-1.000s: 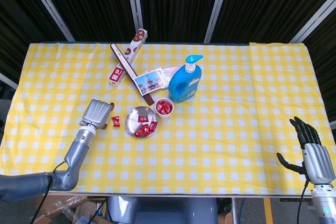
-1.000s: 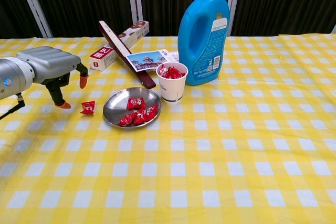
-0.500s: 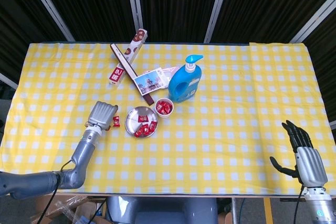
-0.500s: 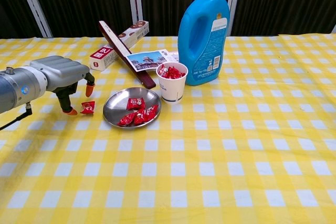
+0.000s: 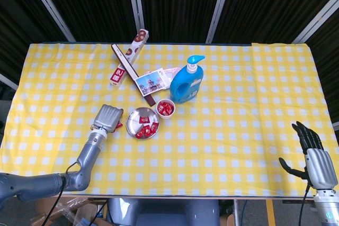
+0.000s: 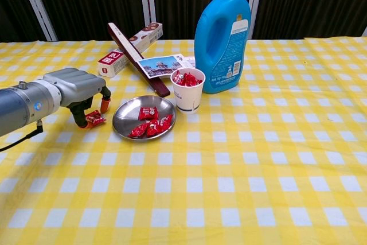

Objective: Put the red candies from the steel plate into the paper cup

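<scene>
- Left hand: lowered over a stray candy on the cloth just left of the steel plate; orange-tipped fingers curled down around the wrapper, one tip at its left edge, another hanging beside the plate rim; apparently touching the candy, though an actual grip cannot be told from either view
- Same left hand in head view: knuckles up, covering most of the stray candy, only a red sliver showing at its right side
- Steel plate in head view: round, shallow, flat on the yellow checked tablecloth, just beside the paper cup
- Red candies: small cluster lying in the plate's right half, seen also from above
- Paper cup in head view: upright, just right of and behind the plate, already heaped with red wrappers
- Right hand: at the near right corner of the table, well apart from the plate, fingers spread and nothing held; outside the chest view
- Blue detergent bottle: upright behind the cup, pump top, white label
- Dark wooden strip: slanted across a long snack box, near end resting beside a postcard
</scene>
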Controlling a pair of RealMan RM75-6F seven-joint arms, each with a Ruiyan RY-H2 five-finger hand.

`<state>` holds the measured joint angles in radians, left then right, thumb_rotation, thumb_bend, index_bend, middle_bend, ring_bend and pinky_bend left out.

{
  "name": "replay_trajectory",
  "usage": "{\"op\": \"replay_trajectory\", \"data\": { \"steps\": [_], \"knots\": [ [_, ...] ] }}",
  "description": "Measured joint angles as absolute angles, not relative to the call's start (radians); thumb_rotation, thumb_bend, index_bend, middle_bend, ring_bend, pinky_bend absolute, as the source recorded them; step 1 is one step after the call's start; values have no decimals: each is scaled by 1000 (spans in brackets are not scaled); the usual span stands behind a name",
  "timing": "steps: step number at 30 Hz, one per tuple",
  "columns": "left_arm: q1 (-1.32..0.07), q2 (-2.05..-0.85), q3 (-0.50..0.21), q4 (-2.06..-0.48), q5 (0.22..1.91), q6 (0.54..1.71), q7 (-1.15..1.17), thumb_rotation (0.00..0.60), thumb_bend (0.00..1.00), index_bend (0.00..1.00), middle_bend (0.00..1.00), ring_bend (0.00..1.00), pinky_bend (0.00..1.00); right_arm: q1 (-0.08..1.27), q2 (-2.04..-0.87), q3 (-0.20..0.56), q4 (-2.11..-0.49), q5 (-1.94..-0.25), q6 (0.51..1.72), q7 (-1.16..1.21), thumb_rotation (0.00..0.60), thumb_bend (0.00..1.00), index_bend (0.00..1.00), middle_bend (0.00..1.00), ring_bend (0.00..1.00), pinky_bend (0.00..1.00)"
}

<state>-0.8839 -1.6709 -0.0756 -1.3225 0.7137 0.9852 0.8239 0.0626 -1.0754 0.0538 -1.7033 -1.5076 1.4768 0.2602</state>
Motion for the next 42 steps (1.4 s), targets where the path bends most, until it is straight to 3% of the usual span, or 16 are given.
{"op": "replay_trajectory", "data": {
  "steps": [5, 17, 24, 42],
  "knots": [
    [-878, -1673, -74, -1324, 723, 987, 820, 600, 397, 579, 981, 1000, 1000, 63, -1076, 56, -1703, -1506, 1475, 258, 600, 336, 0, 0, 0, 0],
    [-852, -1556, -97, -1488, 779, 1042, 776, 600, 397, 567, 980, 1000, 1000, 65, -1075, 58, -1707, -1504, 1470, 256, 600, 336, 0, 0, 0, 0],
    [-852, -1477, -168, -1599, 827, 1094, 728, 600, 397, 563, 980, 1000, 1000, 67, -1075, 59, -1712, -1505, 1468, 250, 600, 336, 0, 0, 0, 0],
    [-1052, -1724, -290, -1409, 797, 1088, 840, 600, 367, 507, 971, 1000, 1000, 70, -1068, 63, -1716, -1501, 1461, 265, 600, 336, 0, 0, 0, 0]
  ]
}}
